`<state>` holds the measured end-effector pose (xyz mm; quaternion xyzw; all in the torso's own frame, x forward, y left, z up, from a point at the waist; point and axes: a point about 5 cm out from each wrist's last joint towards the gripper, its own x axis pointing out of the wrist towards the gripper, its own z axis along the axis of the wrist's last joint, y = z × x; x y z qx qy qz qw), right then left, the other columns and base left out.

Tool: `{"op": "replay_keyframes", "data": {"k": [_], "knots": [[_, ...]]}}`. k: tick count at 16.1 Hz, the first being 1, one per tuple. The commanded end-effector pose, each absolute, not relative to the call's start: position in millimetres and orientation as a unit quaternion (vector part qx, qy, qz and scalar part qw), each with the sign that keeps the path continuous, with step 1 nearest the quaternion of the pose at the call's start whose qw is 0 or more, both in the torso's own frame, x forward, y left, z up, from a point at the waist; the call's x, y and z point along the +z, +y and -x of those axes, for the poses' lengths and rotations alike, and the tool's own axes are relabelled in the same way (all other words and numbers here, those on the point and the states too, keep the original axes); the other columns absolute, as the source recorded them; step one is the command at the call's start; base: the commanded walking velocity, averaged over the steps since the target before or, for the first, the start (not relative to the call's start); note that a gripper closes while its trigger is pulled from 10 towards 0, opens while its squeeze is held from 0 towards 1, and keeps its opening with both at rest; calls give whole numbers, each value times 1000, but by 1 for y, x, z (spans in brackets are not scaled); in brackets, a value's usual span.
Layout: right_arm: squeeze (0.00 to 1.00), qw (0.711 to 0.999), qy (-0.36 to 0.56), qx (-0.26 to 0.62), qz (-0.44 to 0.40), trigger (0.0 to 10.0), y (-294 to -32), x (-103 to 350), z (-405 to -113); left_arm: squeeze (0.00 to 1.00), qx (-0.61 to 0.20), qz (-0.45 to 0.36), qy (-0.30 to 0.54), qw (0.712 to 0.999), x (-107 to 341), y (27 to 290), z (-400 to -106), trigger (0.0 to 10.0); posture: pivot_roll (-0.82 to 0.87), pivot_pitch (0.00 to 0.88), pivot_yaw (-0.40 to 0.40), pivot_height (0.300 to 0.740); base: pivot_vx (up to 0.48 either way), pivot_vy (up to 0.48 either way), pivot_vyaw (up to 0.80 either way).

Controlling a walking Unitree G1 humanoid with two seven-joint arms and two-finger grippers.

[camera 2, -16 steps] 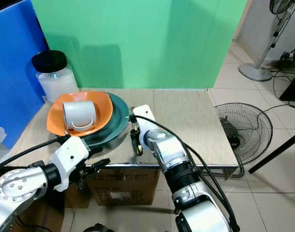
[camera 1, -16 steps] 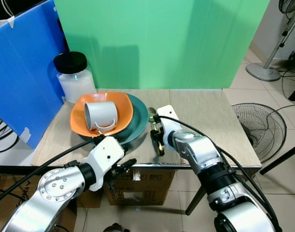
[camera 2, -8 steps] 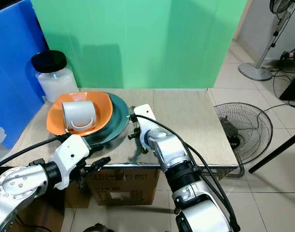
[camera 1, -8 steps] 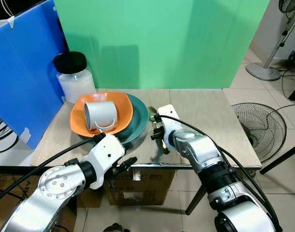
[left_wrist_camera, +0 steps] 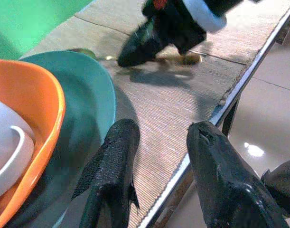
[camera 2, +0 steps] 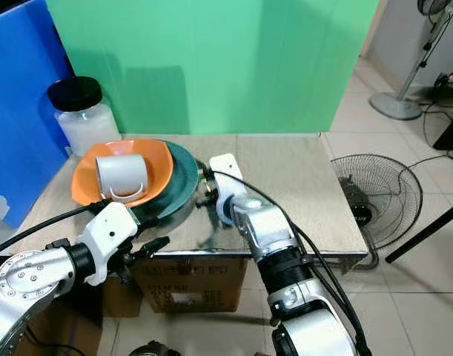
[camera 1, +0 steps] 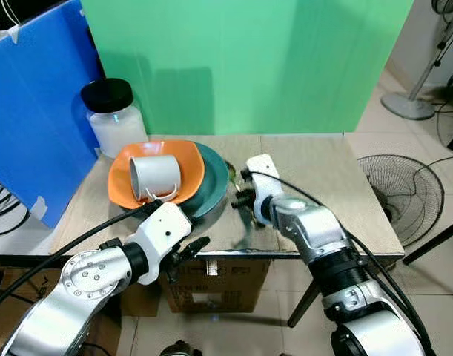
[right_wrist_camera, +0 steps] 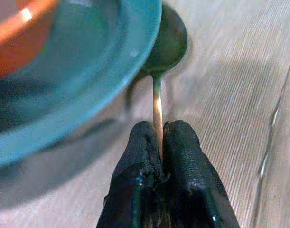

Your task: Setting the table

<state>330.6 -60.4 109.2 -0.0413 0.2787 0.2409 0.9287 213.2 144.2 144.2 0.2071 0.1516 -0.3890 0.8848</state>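
Note:
A white mug (camera 1: 156,176) lies on its side in an orange bowl (camera 1: 121,169), which sits on a teal plate (camera 1: 216,182) at the table's left. Just right of the plate, my right gripper (camera 1: 241,199) is shut on the thin handle of a brass spoon (right_wrist_camera: 157,97). The spoon's bowl (right_wrist_camera: 170,43) lies by the plate's rim (right_wrist_camera: 111,80). My left gripper (left_wrist_camera: 159,159) is open at the table's front edge (camera 1: 233,254), below the plate, and holds nothing.
A white jar with a black lid (camera 1: 113,119) stands behind the bowl. A blue board (camera 1: 33,111) walls the left, a green screen (camera 1: 248,67) the back. A cardboard box (camera 1: 219,285) sits under the table, and a fan head (camera 1: 400,196) lies on the floor to the right.
My right gripper has turned and moved a little toward the back, now pinching the spoon's handle. The left arm has barely moved.

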Motion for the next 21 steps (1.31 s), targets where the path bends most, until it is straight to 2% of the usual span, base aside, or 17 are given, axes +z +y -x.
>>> {"op": "replay_keyframes", "data": {"k": [1,5,9,10,12,13,14,15,18,21], "knots": [[0,936,253,243,33,0,-63,119,-333,0,-388,-212,144,885,146,145,-216,10000,76,0,33,740,0,0,0],[0,957,197,211,14,0,-82,136,-340,0,-380,-214,134,890,147,144,-222,10000,78,0,37,740,0,0,0],[0,970,126,209,0,0,-103,147,-334,0,-364,-205,112,902,152,140,-231,10000,78,0,48,740,0,0,0],[0,975,93,196,-43,0,-112,153,-329,0,-346,-205,99,910,155,140,-236,10000,82,0,47,740,0,0,0],[0,976,70,190,-74,0,-116,158,-325,0,-330,-202,89,918,157,139,-241,10000,84,0,44,740,0,0,0],[0,977,15,183,-103,0,-123,168,-312,0,-289,-190,66,936,162,137,-249,10000,88,0,38,740,0,0,0],[0,979,-3,179,-100,0,-126,171,-308,0,-276,-183,57,942,163,137,-251,10000,90,0,35,740,0,0,0],[0,982,-20,169,-86,10000,-130,173,-300,0,-245,-165,38,955,167,136,-256,10000,96,0,28,740,0,0,0],[0,986,-51,149,-53,10000,-138,179,-282,0,-200,-143,1,969,174,131,-262,10000,101,0,20,740,0,0,-133],[0,990,-68,122,-32,10000,-147,180,-270,0,-199,-135,-22,970,179,125,-261,10000,111,0,9,740,0,0,-800]]}}
